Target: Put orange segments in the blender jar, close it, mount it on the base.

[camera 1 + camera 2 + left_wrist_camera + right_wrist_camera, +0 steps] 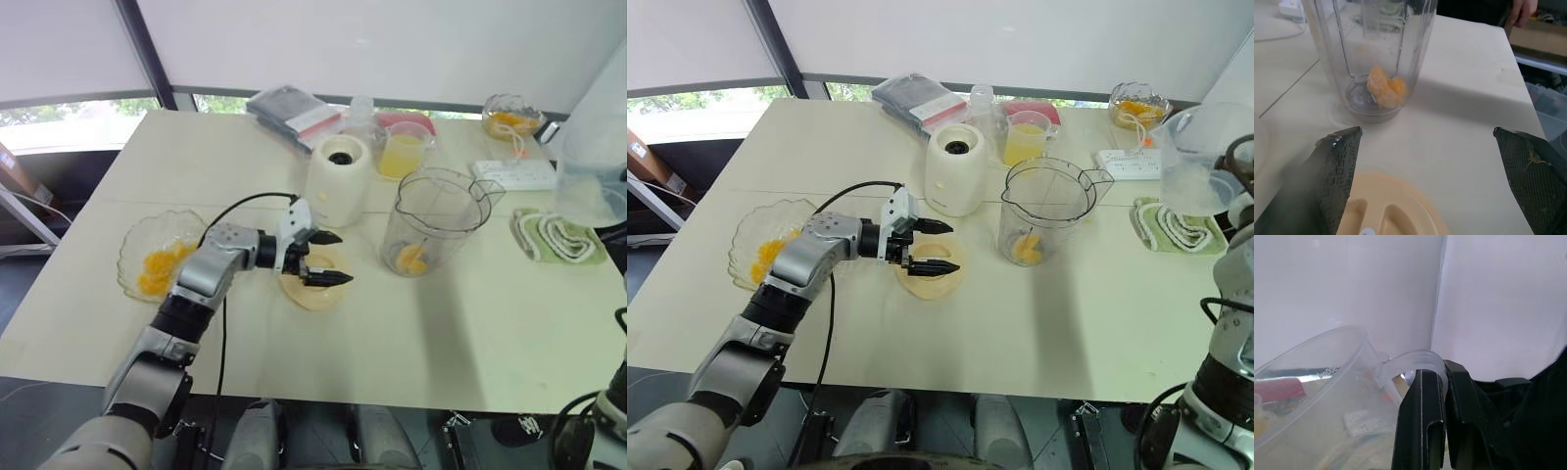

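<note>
The clear blender jar (436, 217) stands upright mid-table with orange segments (1386, 88) lying on its bottom. Just to its left is the cream-white base (339, 181). More orange segments (159, 269) lie in a glass dish (132, 243) at the left. My left gripper (341, 258) is open and empty, hovering just over a round peach-coloured lid (315, 292) and pointing toward the jar. My right gripper (1442, 377) is raised at the far right, shut on the rim tab of a clear plastic cup (1203, 162).
A cup of yellow juice (403, 153) stands behind the base. Also at the back are a dark packet (294, 113), a glass bowl (511, 116) and a white power strip (514, 174). A green-and-white cloth (554, 238) lies right of the jar. A person's hand (1520, 12) is beyond the table.
</note>
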Tool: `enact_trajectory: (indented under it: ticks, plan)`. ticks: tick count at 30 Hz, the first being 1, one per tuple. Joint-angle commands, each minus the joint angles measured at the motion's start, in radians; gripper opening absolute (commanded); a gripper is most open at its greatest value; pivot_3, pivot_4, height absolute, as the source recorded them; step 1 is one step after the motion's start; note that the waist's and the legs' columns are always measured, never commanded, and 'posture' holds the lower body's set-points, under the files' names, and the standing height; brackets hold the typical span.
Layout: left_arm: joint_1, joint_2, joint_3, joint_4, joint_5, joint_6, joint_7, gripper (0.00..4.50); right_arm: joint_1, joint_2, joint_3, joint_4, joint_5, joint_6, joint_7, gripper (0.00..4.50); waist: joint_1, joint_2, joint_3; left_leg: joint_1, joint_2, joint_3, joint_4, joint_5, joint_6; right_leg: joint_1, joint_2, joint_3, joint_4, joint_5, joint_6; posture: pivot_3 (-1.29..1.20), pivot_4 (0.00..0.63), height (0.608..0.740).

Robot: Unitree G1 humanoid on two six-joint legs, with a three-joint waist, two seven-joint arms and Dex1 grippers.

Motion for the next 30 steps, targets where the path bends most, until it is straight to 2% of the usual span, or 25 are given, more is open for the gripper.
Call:
enact_trajectory:
  ticks: [1,7,16,30]
  plan:
    - [-0.033,-0.012,0.020,0.005,-0.005,-0.037,-0.004,4.50,-0.054,-0.057,0.024,-0.075,-0.023,0.055,0.014,0.05,0.000,0.000,0.000,0.000,0.000,0.000,0.000,0.000,0.000,0.000,0.000,0.000,0.000,0.000,0.000,0.00,0.150,0.740]
    - [-0.042,-0.035,0.037,0.022,-0.003,-0.080,0.014,4.50,-0.062,-0.109,0.106,-0.138,-0.063,0.114,0.071,0.05,0.001,0.000,0.000,-0.001,0.000,0.000,0.000,0.000,0.000,-0.001,0.000,0.000,0.000,0.000,0.000,0.00,0.150,0.740]
    - [-0.044,-0.091,0.135,-0.016,-0.089,-0.071,0.063,4.50,-0.044,-0.158,0.170,-0.207,-0.134,0.159,0.151,0.05,0.003,-0.001,0.000,-0.001,0.000,0.000,0.000,0.000,0.000,-0.001,0.000,0.000,-0.001,0.000,0.000,0.00,0.150,0.740]
    - [-0.056,-0.103,0.139,-0.003,-0.100,-0.064,0.074,4.50,-0.006,-0.260,0.238,-0.248,-0.267,0.117,0.290,0.05,0.002,-0.001,0.001,-0.001,0.000,0.000,0.000,0.000,0.000,-0.001,0.000,0.000,-0.001,0.000,0.000,0.00,0.150,0.740]
